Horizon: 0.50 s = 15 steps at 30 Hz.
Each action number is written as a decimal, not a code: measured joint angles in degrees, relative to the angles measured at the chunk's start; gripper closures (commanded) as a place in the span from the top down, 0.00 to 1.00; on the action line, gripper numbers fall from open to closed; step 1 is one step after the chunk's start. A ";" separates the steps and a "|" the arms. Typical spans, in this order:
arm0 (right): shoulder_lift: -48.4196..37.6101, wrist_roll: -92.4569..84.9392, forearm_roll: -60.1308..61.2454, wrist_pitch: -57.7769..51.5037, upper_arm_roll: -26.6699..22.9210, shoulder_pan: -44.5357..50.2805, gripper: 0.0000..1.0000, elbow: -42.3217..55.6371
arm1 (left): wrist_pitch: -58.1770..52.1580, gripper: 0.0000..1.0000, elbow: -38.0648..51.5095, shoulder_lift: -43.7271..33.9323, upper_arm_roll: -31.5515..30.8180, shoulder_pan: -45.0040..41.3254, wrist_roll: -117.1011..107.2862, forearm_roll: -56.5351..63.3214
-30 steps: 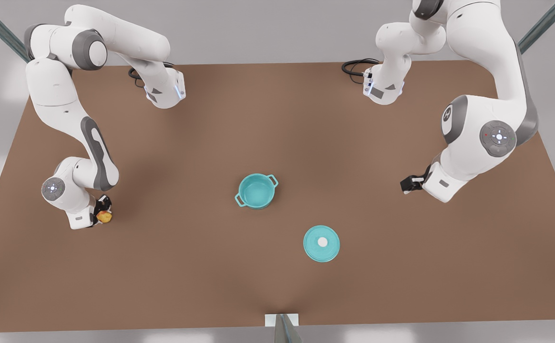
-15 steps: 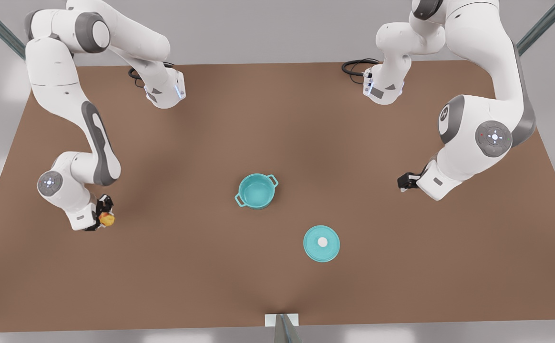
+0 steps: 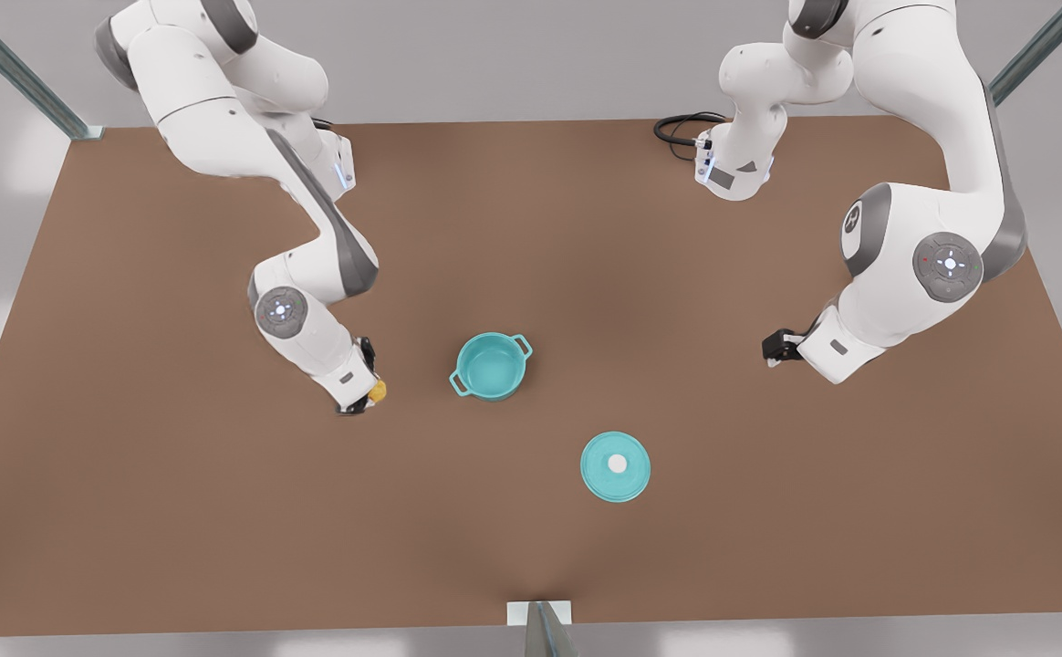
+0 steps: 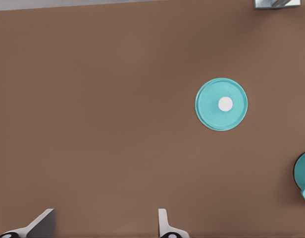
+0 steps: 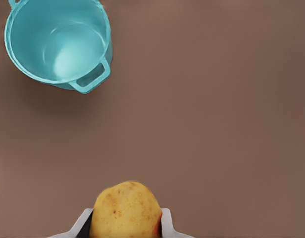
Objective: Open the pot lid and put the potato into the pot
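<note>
The teal pot (image 3: 492, 365) stands uncovered in the middle of the table, its teal inside showing in the right wrist view (image 5: 58, 42). The pot lid (image 3: 616, 466), a flat teal disc with a white knob, lies on the table nearer the front edge; the left wrist view shows it too (image 4: 221, 104). My right gripper (image 3: 369, 394), on the front view's left, is shut on the yellow potato (image 3: 377, 391) (image 5: 125, 210), a short way left of the pot. My left gripper (image 3: 773, 349) hangs open on the front view's right, far from pot and lid, its fingers (image 4: 163, 225) bare.
The brown table (image 3: 175, 502) has wide free room around pot and lid. A black cable (image 3: 677, 128) coils at the back edge. A metal post (image 3: 540, 625) stands at the middle of the front edge.
My right gripper has carried the potato from the table's left side toward the pot. The left arm has barely shifted. Pot and lid have not moved.
</note>
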 measured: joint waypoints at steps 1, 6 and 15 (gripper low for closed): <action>0.03 1.88 0.02 -0.42 0.02 2.38 0.52 0.19 | 0.00 1.00 0.00 0.04 0.00 0.00 0.10 0.00; 2.86 12.10 -0.13 -1.68 0.13 13.79 0.52 3.33 | -3.45 1.00 0.48 -0.12 -0.17 3.04 0.42 -2.97; 15.01 27.76 -1.19 -1.76 -2.04 17.77 0.52 14.44 | -8.96 1.00 1.06 -0.94 -1.36 2.58 0.77 -7.16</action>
